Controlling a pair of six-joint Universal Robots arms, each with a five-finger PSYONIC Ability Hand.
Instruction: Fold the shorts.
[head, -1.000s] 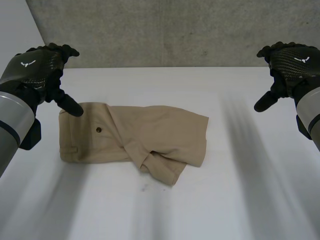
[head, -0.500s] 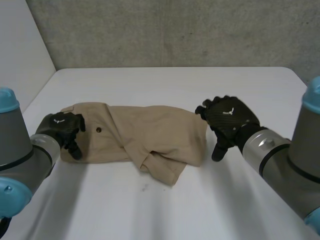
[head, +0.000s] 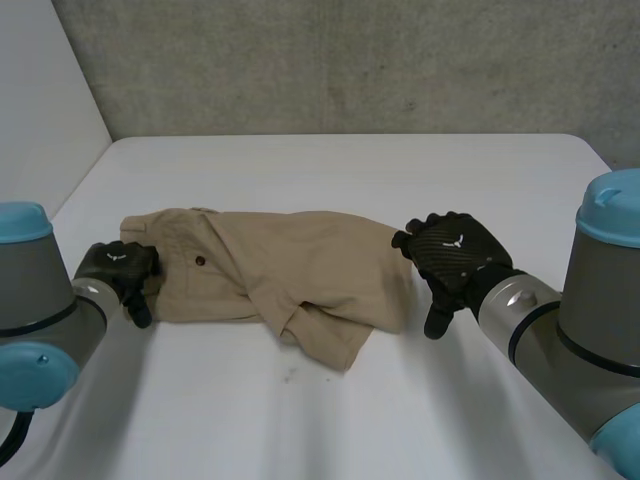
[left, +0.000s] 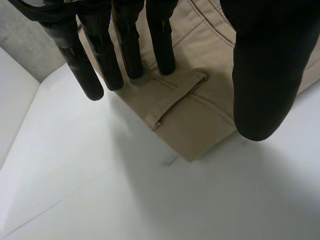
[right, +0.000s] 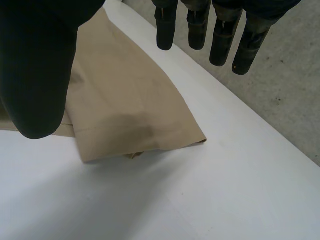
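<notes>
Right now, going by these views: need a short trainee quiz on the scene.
1. True or false: the left robot hand is at the waistband end of the shorts.
2. The right robot hand has its fingers: A) curled round a leg hem; B) straight, gripping nothing; C) buried under cloth.
3. Fill in: the shorts lie on a white ___.

Key: 1 true; 2 B; 3 table.
</notes>
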